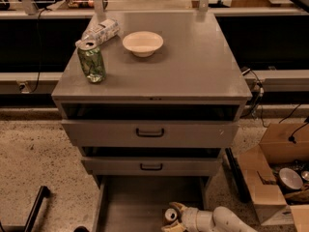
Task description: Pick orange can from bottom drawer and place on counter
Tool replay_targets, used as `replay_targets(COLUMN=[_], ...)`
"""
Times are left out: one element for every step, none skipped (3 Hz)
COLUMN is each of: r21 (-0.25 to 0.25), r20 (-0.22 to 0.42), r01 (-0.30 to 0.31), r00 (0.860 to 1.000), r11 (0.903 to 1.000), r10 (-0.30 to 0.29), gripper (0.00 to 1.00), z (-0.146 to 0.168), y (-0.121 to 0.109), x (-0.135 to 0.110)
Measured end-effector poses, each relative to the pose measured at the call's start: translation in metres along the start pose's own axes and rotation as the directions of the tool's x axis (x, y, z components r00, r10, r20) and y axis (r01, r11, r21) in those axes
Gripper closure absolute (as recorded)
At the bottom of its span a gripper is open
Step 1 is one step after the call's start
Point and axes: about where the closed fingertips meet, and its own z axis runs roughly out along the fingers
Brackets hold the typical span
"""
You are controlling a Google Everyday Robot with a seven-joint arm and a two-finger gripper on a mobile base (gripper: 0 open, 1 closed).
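Note:
The bottom drawer [137, 202] is pulled open below the cabinet, showing its flat grey floor. The orange can [170, 214] is at the drawer's right front, its silver top facing me. My gripper [169, 218] reaches in from the lower right on a white arm. Its fingers lie above and below the can and are closing on it, low in the drawer. The counter [198, 66] is the grey top of the cabinet, far above the gripper.
On the counter's left stand a green can [91, 62], a lying white-labelled bottle [100, 31] and a cream bowl [143, 43]. Two upper drawers [150, 133] with black handles overhang the open drawer. An open cardboard box [270, 178] sits on the floor at the right.

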Motion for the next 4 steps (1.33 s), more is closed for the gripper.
replay_targets(r21=[0.005, -0.003, -0.028, -0.029], r20=[0.047, 0.098, 0.161, 0.202], r01=[0.004, 0.045, 0.084, 0.085], r00=[0.999, 0.994, 0.984, 0.976], r11=[1.0000, 0.9990, 0.9961, 0.9960], r10=[-0.004, -0.044, -0.078, -0.077], gripper=[0.43, 0.74, 0.97, 1.00], z=[-0.002, -0.002, -0.004, -0.031], y=[-0.002, -0.001, 0.003, -0.004], x=[0.002, -0.006, -0.018, -0.063])
